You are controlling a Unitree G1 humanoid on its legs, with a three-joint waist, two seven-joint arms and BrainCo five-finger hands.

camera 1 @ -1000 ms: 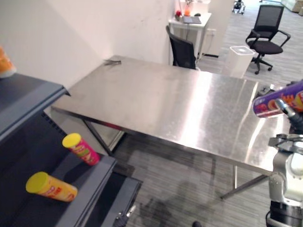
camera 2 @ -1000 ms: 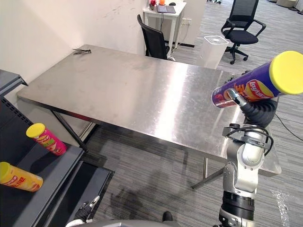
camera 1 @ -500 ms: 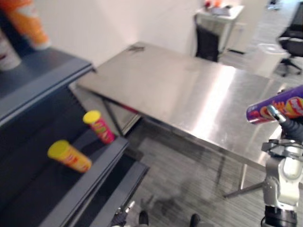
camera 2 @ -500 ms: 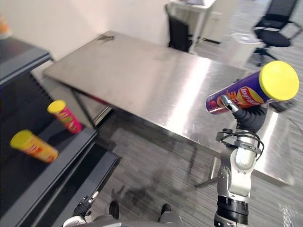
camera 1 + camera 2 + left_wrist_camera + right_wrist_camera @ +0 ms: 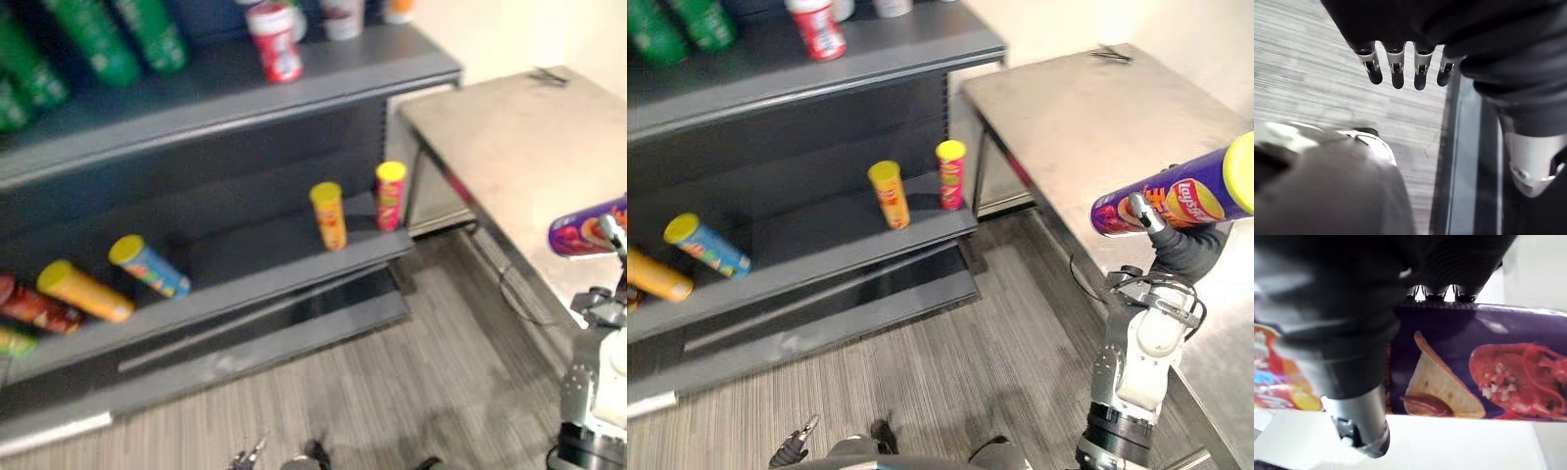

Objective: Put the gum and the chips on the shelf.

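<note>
Gripping the purple chips can (image 5: 1172, 202) near-level, base end toward the shelf (image 5: 838, 257), right hand (image 5: 1182, 249) sits well to its right; left hand (image 5: 1397, 73) relaxed

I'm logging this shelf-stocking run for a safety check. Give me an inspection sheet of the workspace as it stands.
Surface: dark grey shelf, both boards stocked; steel table beside it.
Job's things: purple chips can, yellow lid, held sideways, not yet on the shelf.
Clutter: lower board, upright yellow can, upright pink can, blue can and orange can upright; upper board, red-and-white can, green bottles; small dark item at the table's far corner.
Hands: right hand curled round the chips can; left hand fingers straight, holding nothing.
Cables: black cable looping beside the table.
Surroundings: grey striped floor, light wall.
</note>
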